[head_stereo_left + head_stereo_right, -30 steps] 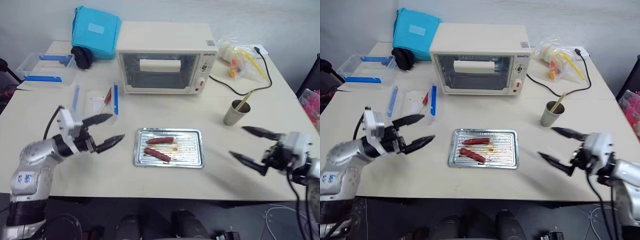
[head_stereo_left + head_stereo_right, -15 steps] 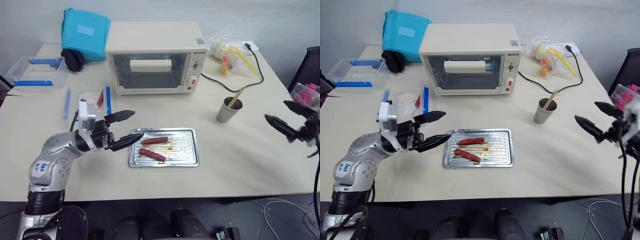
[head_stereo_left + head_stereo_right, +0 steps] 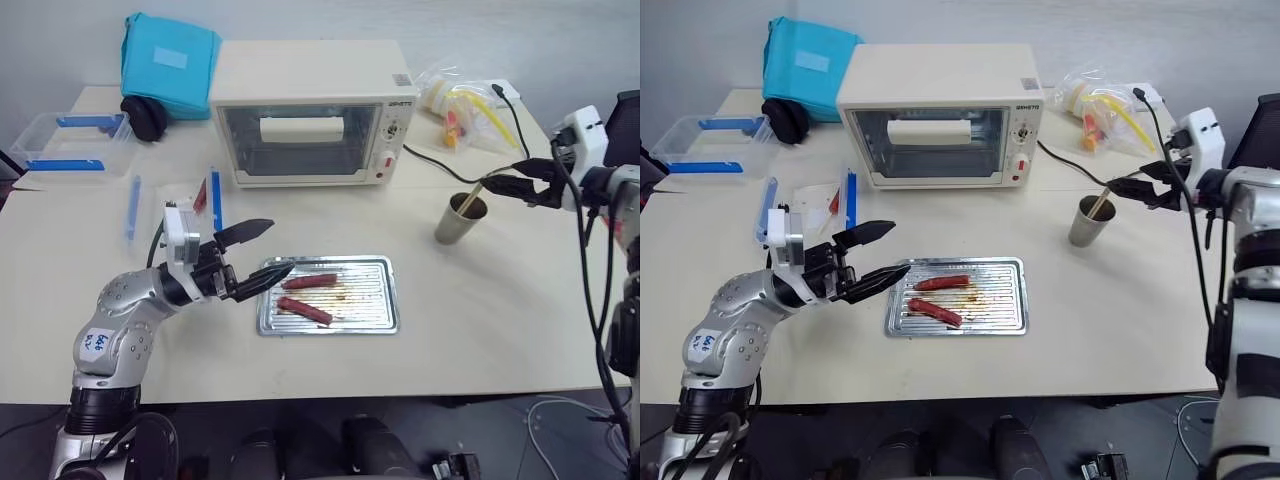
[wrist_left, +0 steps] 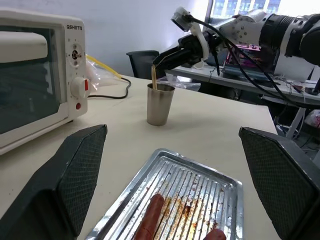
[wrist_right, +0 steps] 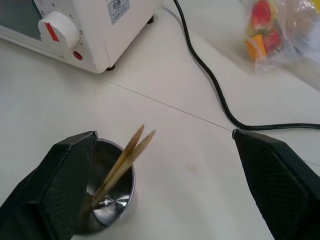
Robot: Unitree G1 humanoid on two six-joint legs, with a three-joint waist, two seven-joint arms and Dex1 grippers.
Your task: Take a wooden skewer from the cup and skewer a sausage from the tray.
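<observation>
We judged the task barely begun: no stick had left the cup and both sausages lay untouched on the tray. The right gripper [image 3: 1127, 187] hung just above and beside the grey-beige cup [image 3: 461, 219], jaws spread wide and empty, tips pointing toward the sticks that leaned out of the rim. In the right wrist view the two black fingers [image 5: 60, 185] framed the cup from above, and two wooden skewers [image 5: 125, 157] stood inside it, side by side and tilted the same way; we took the nearer of the pair for the one to pick, though we could not tell them apart with any confidence. Neither finger touched a stick.

The left gripper [image 3: 258, 252] hovered near the left end of the ribbed metal tray [image 3: 385, 318], its jaws also wide and holding nothing, one fingertip over the tray's corner. On the tray the darker sausage [image 3: 304, 310] lay in the nearer half, with the lighter red sausage [image 3: 311, 281] just behind it, the two apart, brown grease stains beside them. The toaster oven [image 3: 310, 110] stood behind the tray.

What remained, as we read it, was nearly everything: closing on one stick, lifting it clear of the cup, carrying it across to the tray and driving it into the dark sausage.
</observation>
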